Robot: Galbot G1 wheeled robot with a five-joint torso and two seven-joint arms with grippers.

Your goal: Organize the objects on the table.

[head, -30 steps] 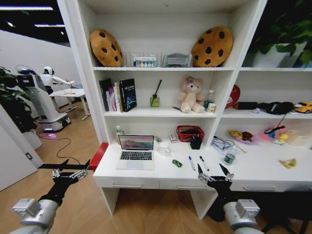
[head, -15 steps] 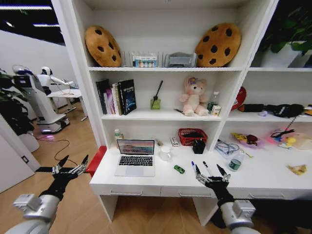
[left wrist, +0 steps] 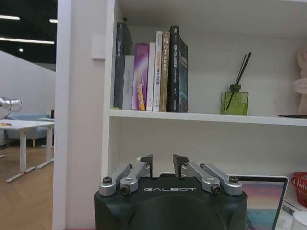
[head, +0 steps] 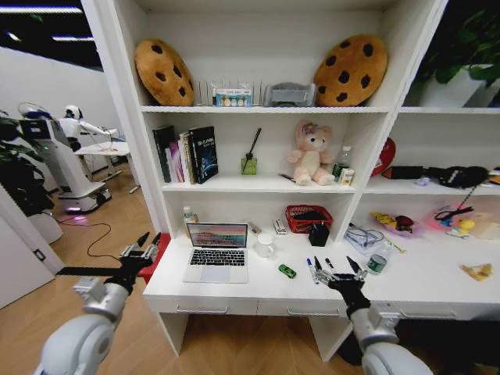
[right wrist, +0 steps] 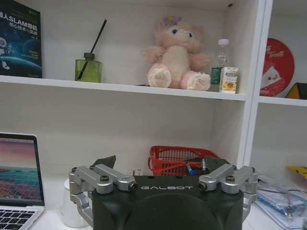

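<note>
On the white table (head: pixel 258 287) an open silver laptop (head: pixel 217 251) stands at the left, also seen as laptop (left wrist: pixel 265 201) and laptop (right wrist: pixel 17 175). A green toy car (head: pixel 287 271) lies in the middle. Two pens (head: pixel 310 266) lie side by side right of it. Farther right stand a green-banded can (head: pixel 378 262) and a yellow scrap (head: pixel 476 272). My right gripper (head: pixel 336 268) hovers open over the front edge beside the pens, also seen as gripper (right wrist: pixel 160 163). My left gripper (head: pixel 148 241) is open off the table's left end, level with the top, also seen as gripper (left wrist: pixel 162 163).
A red basket (head: pixel 305 216), a black holder (head: pixel 316 232) and a white mug (head: pixel 265 246) stand at the back of the desk. Shelves above hold books (head: pixel 186 152), a diffuser (head: pixel 248 162) and a pink bear (head: pixel 312 154). A red object (head: pixel 158 251) sits beside the desk's left end.
The camera has come nearer to the desk. Both arms have risen and reached forward: the left gripper now is by the desk's left end, the right one over the front edge near the pens.
</note>
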